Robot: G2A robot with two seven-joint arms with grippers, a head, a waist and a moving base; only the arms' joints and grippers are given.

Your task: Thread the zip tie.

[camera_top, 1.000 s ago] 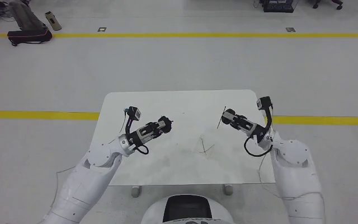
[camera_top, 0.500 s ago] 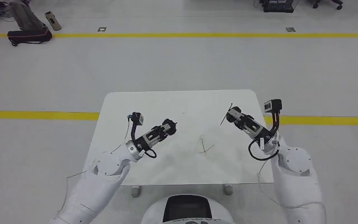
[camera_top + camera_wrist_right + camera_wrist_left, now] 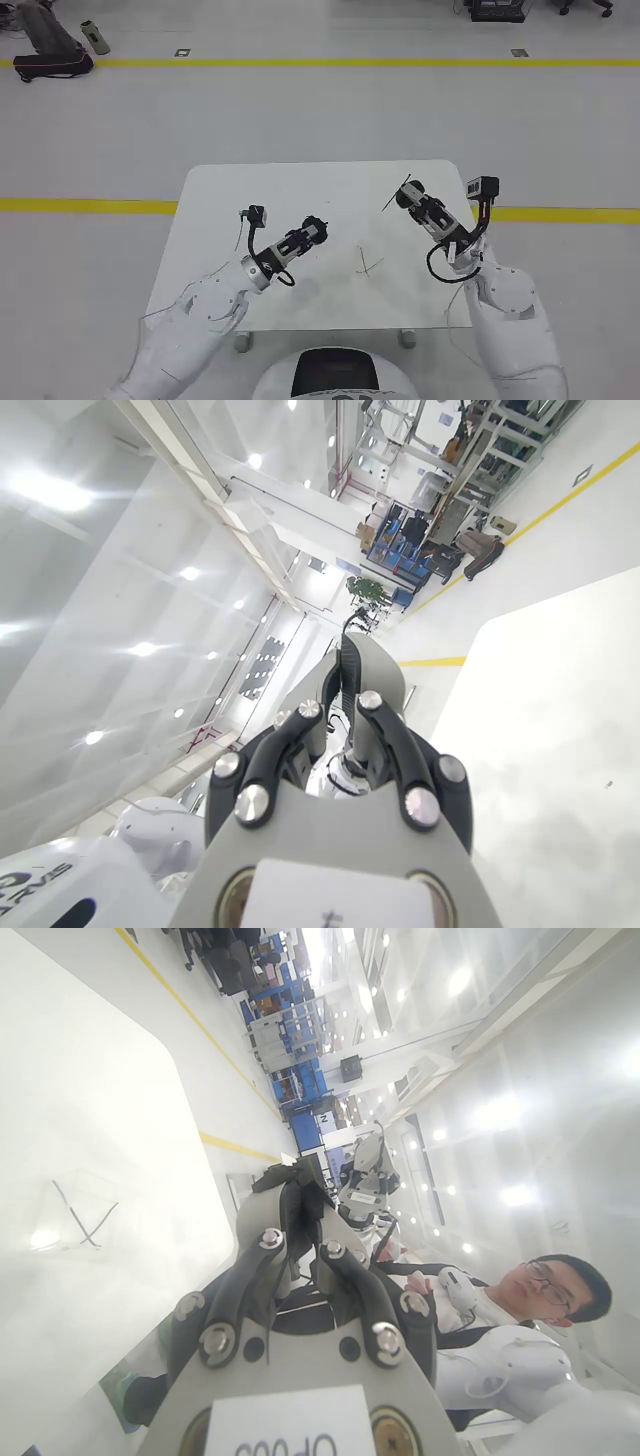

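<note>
A thin dark zip tie sticks out of my right gripper, which is shut on it above the far right part of the white table. In the right wrist view the fingers press together and the tie's end pokes past their tips. My left gripper hangs over the table's middle, shut, with its dark pads together and a thin dark zip tie held between them. Two more zip ties lie crossed on the table between the grippers, also in the left wrist view as crossed zip ties.
The table's right edge runs under my right arm. Bare table surface lies left of and beyond the crossed ties. Yellow floor lines pass beside and behind the table.
My left gripper has moved right, toward the table's middle and the crossed ties. My right gripper has risen a little with the zip tie still in it.
</note>
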